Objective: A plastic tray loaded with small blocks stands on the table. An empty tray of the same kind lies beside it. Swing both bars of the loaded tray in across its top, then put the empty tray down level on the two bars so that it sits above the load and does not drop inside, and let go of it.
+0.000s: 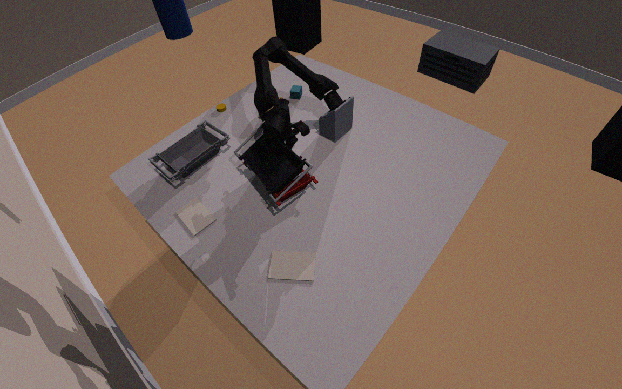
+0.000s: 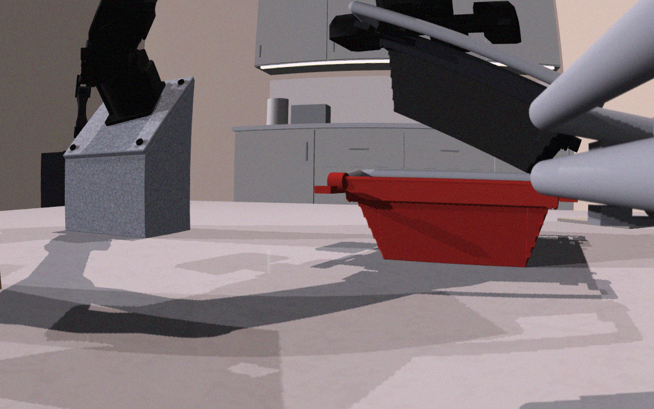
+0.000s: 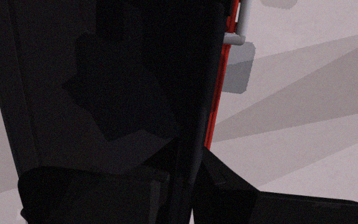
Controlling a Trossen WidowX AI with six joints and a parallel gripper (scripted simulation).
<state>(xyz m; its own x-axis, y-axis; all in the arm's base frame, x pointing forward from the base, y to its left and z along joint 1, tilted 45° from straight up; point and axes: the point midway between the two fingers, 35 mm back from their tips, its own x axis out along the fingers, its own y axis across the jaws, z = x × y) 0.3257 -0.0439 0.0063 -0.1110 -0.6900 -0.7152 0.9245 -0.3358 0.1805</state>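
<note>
The loaded red tray (image 1: 302,185) (image 2: 446,224) (image 3: 217,93) stands on the grey table. A grey wire bar (image 2: 436,174) lies along its top; a bar end (image 3: 242,18) shows in the wrist view. My gripper (image 1: 277,138) (image 3: 185,144) is shut on the wall of the empty black tray (image 1: 272,162) (image 2: 461,112) (image 3: 120,93). The black tray hangs over the red one and is tilted. Its low end is down at the red tray's rim on the right; its other end is well above. The load inside the red tray is hidden.
A second grey tray (image 1: 190,152) lies to the left. The arm's grey pedestal (image 1: 337,120) (image 2: 126,167) stands behind. A teal cube (image 1: 296,92), a yellow disc (image 1: 221,107) and two beige tiles (image 1: 196,216) (image 1: 291,266) lie on the table. Thick grey bars (image 2: 613,167) loom at the right.
</note>
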